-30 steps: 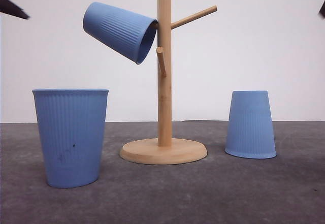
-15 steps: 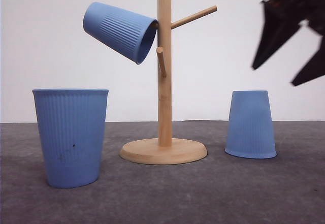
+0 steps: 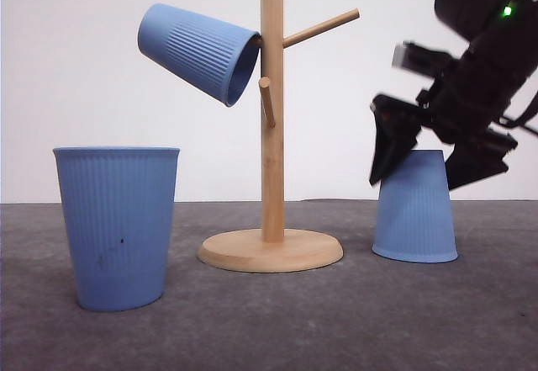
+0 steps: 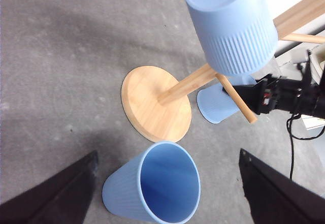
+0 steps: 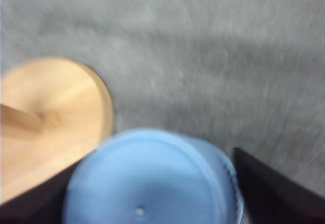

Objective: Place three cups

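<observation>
Straddling the upside-down cup (image 3: pixel 415 207) just below it, our right pincer (image 3: pixel 437 165) hangs spread, 1 finger on each side; we should centre it, lower squarely, then squeeze gently.

The bulky matte-black right arm (image 3: pixel 483 47) carries a small glowing green indicator light (image 3: pixel 506 10) on its rounded upper housing. A thin black cable (image 3: pixel 523 121) loops off its side. Its flat, black, wedge-shaped fingers (image 3: pixel 389 145) taper to blunt tips.
</observation>
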{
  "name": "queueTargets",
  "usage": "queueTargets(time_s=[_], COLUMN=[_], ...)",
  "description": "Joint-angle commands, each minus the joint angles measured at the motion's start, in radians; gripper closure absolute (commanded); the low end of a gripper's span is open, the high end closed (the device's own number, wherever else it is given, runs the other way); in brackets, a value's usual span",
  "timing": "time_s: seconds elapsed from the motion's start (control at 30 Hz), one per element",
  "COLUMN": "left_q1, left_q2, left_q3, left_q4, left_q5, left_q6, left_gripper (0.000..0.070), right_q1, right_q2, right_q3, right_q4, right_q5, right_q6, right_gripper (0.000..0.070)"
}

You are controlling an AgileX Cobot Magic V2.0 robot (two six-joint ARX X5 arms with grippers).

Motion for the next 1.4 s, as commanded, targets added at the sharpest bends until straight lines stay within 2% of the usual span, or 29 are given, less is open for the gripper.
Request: queueTargets(time_s=[0.0,0.07,0.37,0.5,0.63,0.7,0.8,1.0,1.1,1.37], left_q1=[0.003,0.003,0.003,0.003,0.003,0.003,0.003,0.003,0.003,0.003], left_q2=[0.004,0.005,0.005,0.005,0.005,0.005,0.005,0.004,0.004,0.004], left_q3=[0.009,0.009,0.009,0.009,0.009,0.01,0.009,0.009,0.009,0.009], left_q4=[0.01,0.01,0.01,0.011,0.011,0.011,0.011,0.01,0.011,0.011], left_q5=[-0.003,-0.005,-0.006,-0.006,-0.006,-0.006,-0.006,-0.005,-0.005,-0.005], left_q6=[-0.005,-0.005,-0.004,-0.004,-0.004,-0.004,-0.004,-0.004,-0.004,-0.004], left_gripper=[0.0189,0.0189,0.0189,0.0189,0.0189,0.0189,0.0189,0.0189,0.0189,0.0189], right_q1=[0.005,0.004,-0.047,-0.111,-0.202,-0.254,-0.331,-0.405,-0.402,-0.34], right_q2=[0.009,-0.016,-0.286,-0.449,-0.603,-0.658,-0.695,-0.615,-0.536,-0.324], right_q3=[0.019,0.019,0.016,-0.015,-0.054,-0.07,-0.092,-0.097,-0.097,-0.097], right_q4=[-0.002,-0.034,-0.328,-0.36,-0.342,-0.302,-0.173,0.081,0.199,0.544], right_q5=[0.002,-0.013,-0.078,-0.16,-0.249,-0.313,-0.461,-0.657,-0.694,-0.706], right_q6=[-0.014,-0.014,-0.03,-0.027,0.017,0.066,0.195,0.44,0.528,0.773], right_gripper=[0.0356,0.0386,0.0379,0.0379,0.0379,0.0379,0.0379,0.0354,0.0353,0.0353])
